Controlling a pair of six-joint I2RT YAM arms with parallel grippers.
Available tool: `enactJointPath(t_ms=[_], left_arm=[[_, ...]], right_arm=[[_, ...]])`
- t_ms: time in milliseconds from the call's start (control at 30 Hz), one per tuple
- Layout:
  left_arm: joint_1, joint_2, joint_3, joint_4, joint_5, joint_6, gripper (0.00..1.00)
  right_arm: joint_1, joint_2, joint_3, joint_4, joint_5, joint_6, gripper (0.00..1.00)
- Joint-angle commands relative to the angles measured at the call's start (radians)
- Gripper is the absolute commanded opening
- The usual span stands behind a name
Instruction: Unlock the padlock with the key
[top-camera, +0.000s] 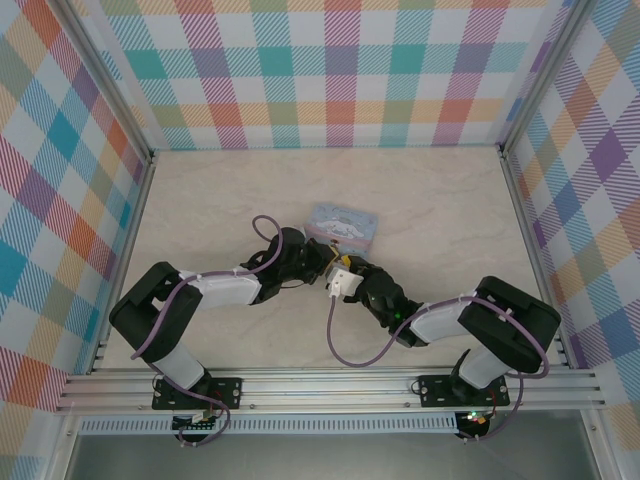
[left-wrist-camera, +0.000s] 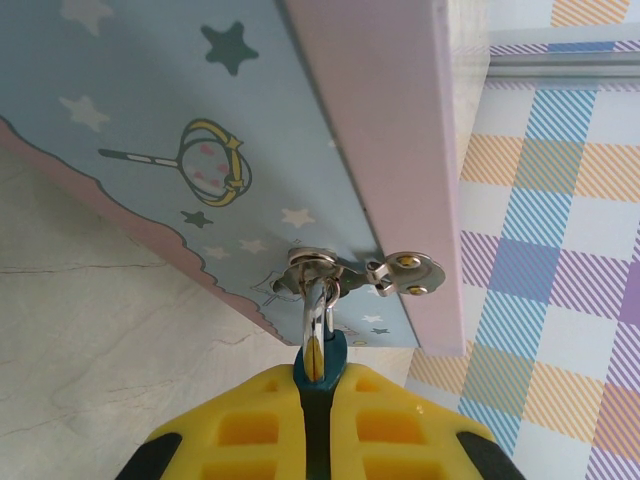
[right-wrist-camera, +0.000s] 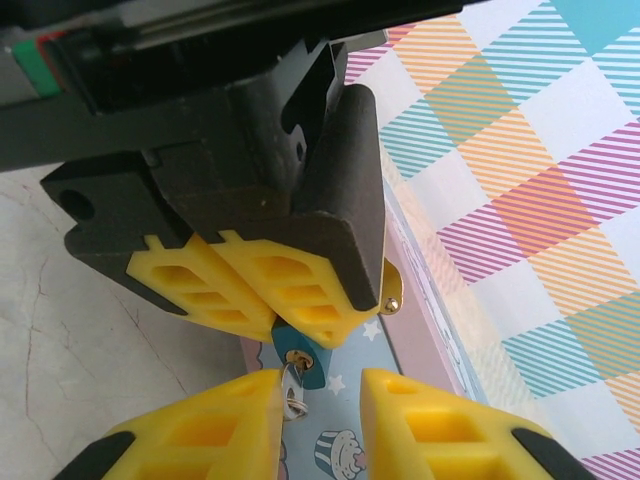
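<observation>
The pale marble surface (top-camera: 200, 200) carries a light blue tin (top-camera: 343, 225), and both arms meet at its near side.

The left gripper (left-wrist-camera: 318, 378) is clamped on the padlock (left-wrist-camera: 324, 352). Its yellow fingers are pressed together on the small dark teal body. The shackle runs up through the metal loop of the tin's hasp (left-wrist-camera: 405, 270), so the lock hangs off the front of the tin and looks unopened.

The right gripper (right-wrist-camera: 320, 392) comes in from below with its fingers apart and a clear gap between them. The key (right-wrist-camera: 292, 390) sits in that gap, just beside one finger. Its little silvery head hangs under the gold keyhole plate on the bottom of the padlock. It seems to be standing in the keyhole on its own, though the close view leaves it unclear how deep it is seated.

By my reading, the step in hand is grasping the key: the lock is held steady and the key is in place but not gripped.

The next move calls for the right gripper to close squarely on the key's head, centred so the key is not knocked sideways or pulled out. The wrist then needs to roll about the key's own axis while the left gripper holds the body firm. After that the body can be drawn down off the shackle.
</observation>
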Motion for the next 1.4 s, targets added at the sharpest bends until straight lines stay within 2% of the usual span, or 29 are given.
enactJointPath(t_ms=[0, 367, 633, 933, 1033, 1200, 1367], left_arm=[[-0.011, -0.007, 0.026, 0.033, 0.012, -0.012, 0.0], [-0.011, -0.012, 0.02, 0.031, 0.012, -0.01, 0.0], [-0.011, -0.01, 0.021, 0.033, 0.012, -0.01, 0.0], [-0.011, -0.01, 0.021, 0.032, 0.013, -0.012, 0.0], [-0.01, -0.008, 0.02, 0.036, 0.012, -0.013, 0.0], [-0.011, -0.012, 0.019, 0.039, 0.011, -0.016, 0.0], [-0.011, -0.014, 0.019, 0.038, 0.009, -0.017, 0.0]], right_arm=[[-0.003, 0.03, 0.01, 0.046, -0.013, -0.004, 0.28], [-0.009, 0.097, 0.022, 0.125, 0.012, -0.017, 0.26], [-0.011, 0.118, 0.055, 0.128, 0.001, -0.001, 0.2], [-0.013, 0.137, 0.073, 0.15, 0.048, 0.008, 0.01], [-0.011, 0.101, 0.1, 0.06, 0.068, 0.059, 0.0], [-0.011, 0.032, 0.122, -0.071, 0.078, 0.248, 0.0], [-0.011, 0.019, 0.114, -0.115, 0.076, 0.444, 0.0]])
